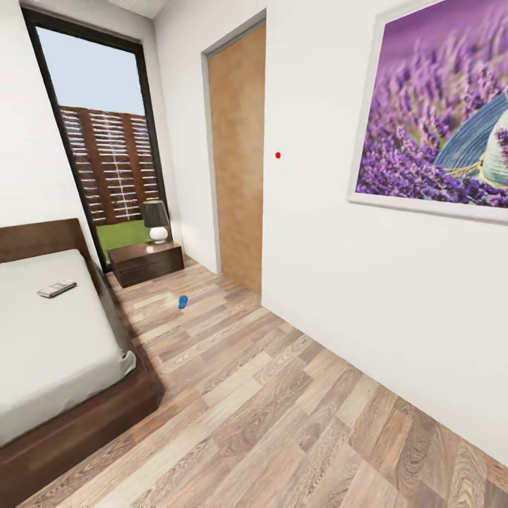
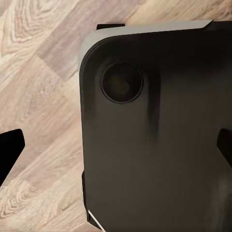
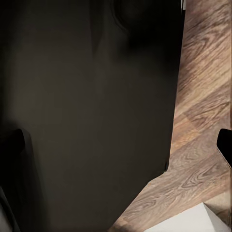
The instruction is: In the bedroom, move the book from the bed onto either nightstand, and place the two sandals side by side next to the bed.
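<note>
Your book (image 1: 57, 288) lies on the bed (image 1: 49, 353), one blue sandal (image 1: 183, 302) on the floor (image 1: 282, 423) near one nightstand (image 1: 147, 262) (all well away from you). Both grippers (image 2: 116, 150) (image 3: 121, 150) hang spread and empty over your dark base (image 2: 154, 145).

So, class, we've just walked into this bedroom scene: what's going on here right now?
Nothing is being handled yet. The robot looks into the bedroom from the wooden floor. The book lies on the bed, near the headboard. One blue sandal lies on the floor between the bed and the door, short of the nightstand that carries a lamp. Both wrist views look down over the robot's dark body, with both grippers spread open and empty.
</note>
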{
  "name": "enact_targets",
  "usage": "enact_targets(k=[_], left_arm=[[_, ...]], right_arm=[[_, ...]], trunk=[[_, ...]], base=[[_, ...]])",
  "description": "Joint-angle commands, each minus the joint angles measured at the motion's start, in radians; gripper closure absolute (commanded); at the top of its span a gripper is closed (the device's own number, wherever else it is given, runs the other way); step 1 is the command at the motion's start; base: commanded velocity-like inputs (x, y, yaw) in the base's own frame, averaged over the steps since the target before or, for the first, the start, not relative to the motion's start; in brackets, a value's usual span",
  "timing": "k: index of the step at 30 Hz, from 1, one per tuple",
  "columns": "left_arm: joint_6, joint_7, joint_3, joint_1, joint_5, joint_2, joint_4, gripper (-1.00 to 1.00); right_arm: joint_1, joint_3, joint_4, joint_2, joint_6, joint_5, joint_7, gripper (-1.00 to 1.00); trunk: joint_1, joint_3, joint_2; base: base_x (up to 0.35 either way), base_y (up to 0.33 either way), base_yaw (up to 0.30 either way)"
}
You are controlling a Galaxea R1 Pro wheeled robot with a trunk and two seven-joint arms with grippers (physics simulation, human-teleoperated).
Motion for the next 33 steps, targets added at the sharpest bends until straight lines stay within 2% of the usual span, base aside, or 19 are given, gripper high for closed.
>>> enact_targets(k=[1, 14, 33], left_arm=[[-0.004, 0.0, 0.0, -0.001, -0.001, 0.0, 0.001, -1.0], [-0.004, 0.0, -0.001, -0.001, -0.001, 0.0, 0.001, -1.0], [-0.004, 0.0, -0.001, -0.001, -0.001, 0.0, 0.001, -1.0]], right_arm=[[0.0, 0.0, 0.001, 0.0, -0.005, -0.001, 0.001, -1.0], [0.0, 0.0, 0.001, 0.001, -0.005, -0.001, 0.001, -1.0], [0.0, 0.0, 0.0, 0.0, -0.005, 0.0, 0.0, -1.0]], trunk=[[0.0, -0.001, 0.0], [0.0, -0.001, 0.0], [0.0, -0.001, 0.0]], base=[[0.0, 0.0, 0.28], [0.0, -0.037, 0.28], [0.0, -0.108, 0.28]])
